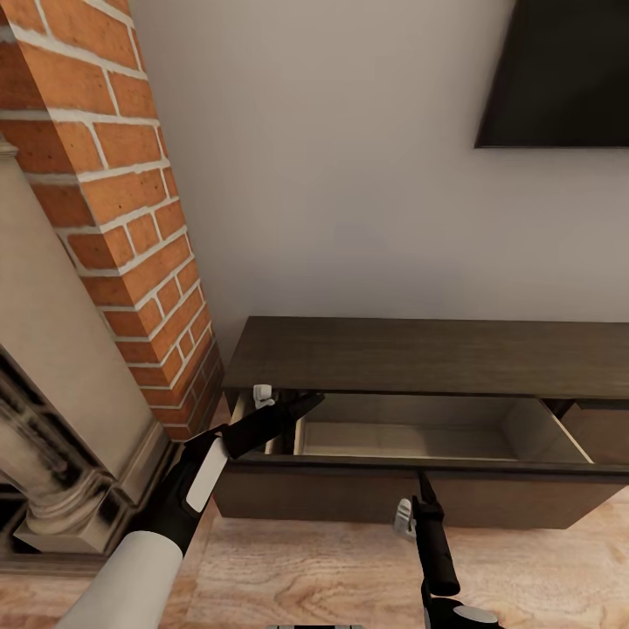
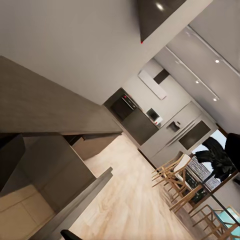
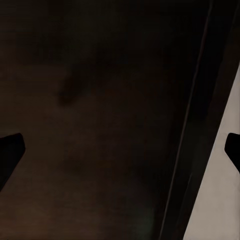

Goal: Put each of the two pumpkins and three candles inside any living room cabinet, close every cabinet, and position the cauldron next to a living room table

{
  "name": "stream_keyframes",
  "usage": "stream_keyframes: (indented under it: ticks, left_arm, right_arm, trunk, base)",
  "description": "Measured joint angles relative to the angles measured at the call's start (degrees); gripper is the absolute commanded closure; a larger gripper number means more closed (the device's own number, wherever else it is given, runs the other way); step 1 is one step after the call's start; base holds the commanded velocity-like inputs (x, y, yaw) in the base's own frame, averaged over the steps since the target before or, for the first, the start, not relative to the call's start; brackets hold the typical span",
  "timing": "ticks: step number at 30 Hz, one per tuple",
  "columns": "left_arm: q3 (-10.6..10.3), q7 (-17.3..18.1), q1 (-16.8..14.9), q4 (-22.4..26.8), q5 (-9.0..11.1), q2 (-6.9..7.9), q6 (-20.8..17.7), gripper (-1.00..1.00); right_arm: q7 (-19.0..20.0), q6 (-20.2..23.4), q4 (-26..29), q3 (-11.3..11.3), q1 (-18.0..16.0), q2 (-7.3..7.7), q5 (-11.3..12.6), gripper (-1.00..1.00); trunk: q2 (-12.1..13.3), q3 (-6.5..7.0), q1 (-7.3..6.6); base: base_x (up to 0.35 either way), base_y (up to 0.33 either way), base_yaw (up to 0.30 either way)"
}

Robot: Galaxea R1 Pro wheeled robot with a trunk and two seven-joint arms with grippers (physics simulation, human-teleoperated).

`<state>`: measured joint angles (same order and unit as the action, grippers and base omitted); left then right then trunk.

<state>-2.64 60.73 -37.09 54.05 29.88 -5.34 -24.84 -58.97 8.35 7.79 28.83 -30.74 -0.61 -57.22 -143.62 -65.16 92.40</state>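
The long dark-brown cabinet stands against the white wall, and one drawer is pulled out, its pale inside bare. My left gripper reaches over the drawer's left end; in the left wrist view its fingertips stand far apart, open and holding nothing. My right gripper hangs just in front of the drawer's dark front panel, open and empty, with its fingertips at the picture's two sides. The pumpkins, candles and cauldron are out of view.
A brick chimney and a stone fireplace surround stand close on the left. A dark screen hangs on the wall above the cabinet. A wooden floor runs toward wooden chairs and grey kitchen units.
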Motion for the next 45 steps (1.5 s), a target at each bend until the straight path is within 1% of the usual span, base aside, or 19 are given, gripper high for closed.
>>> stream_keyframes:
  ticks: [12,20,28,32,34,38,42,43,45]
  left_arm:
    - [0.00,0.00,0.00,0.02,0.00,-0.02,-0.02,-1.00]
    - [0.00,0.00,0.00,0.00,0.00,-0.02,-0.03,-1.00]
    - [0.00,0.00,0.00,0.00,0.00,-0.02,-0.03,-1.00]
    - [-0.03,0.00,0.00,0.00,0.00,-0.05,-0.03,-1.00]
    - [-0.06,0.00,0.00,0.00,0.00,-0.09,-0.03,-1.00]
    - [-0.08,0.00,0.00,-0.06,0.00,-0.11,-0.03,-1.00]
    - [-0.09,0.00,0.00,-0.08,0.00,-0.11,-0.03,-1.00]
    - [-0.09,0.00,0.00,-0.08,0.00,-0.11,-0.03,-1.00]
    - [-0.09,0.00,0.00,-0.08,0.00,-0.11,-0.03,-1.00]
  right_arm:
    - [-0.30,0.00,-0.06,-0.01,0.04,-0.07,0.00,-1.00]
    - [-0.56,0.00,-0.05,-0.01,1.72,0.30,0.00,-1.00]
    - [-0.70,0.05,-0.06,-0.08,3.05,1.04,0.20,-1.00]
    - [-0.73,0.09,-0.13,-0.14,3.42,2.20,0.76,-1.00]
    - [-0.72,0.12,-0.14,-0.18,3.57,3.13,0.85,-1.00]
    - [-0.65,0.14,-0.15,-0.42,3.79,6.31,1.01,-1.00]
    - [-0.55,0.10,-0.15,-0.52,3.83,9.04,1.28,-1.00]
    - [-0.52,0.07,-0.19,-0.63,3.84,10.07,1.74,-1.00]
    - [-0.51,0.04,-0.30,-0.56,3.84,11.09,2.66,-1.00]
  trunk:
    - [0.00,0.00,0.00]
    - [0.00,0.00,0.00]
    - [0.00,0.00,0.00]
    - [0.00,0.00,0.00]
    - [0.00,0.00,0.00]
    - [0.00,0.00,0.00]
    - [0.00,0.00,0.00]
    - [0.00,0.00,0.00]
    - [0.00,0.00,0.00]
  base:
    - [0.000,0.000,0.000]
    - [0.000,0.000,0.000]
    - [0.000,0.000,0.000]
    - [0.000,0.000,0.000]
    - [0.000,0.000,0.000]
    - [0.000,0.000,0.000]
    - [0.000,0.000,0.000]
    - [0.000,0.000,0.000]
    - [0.000,0.000,0.000]
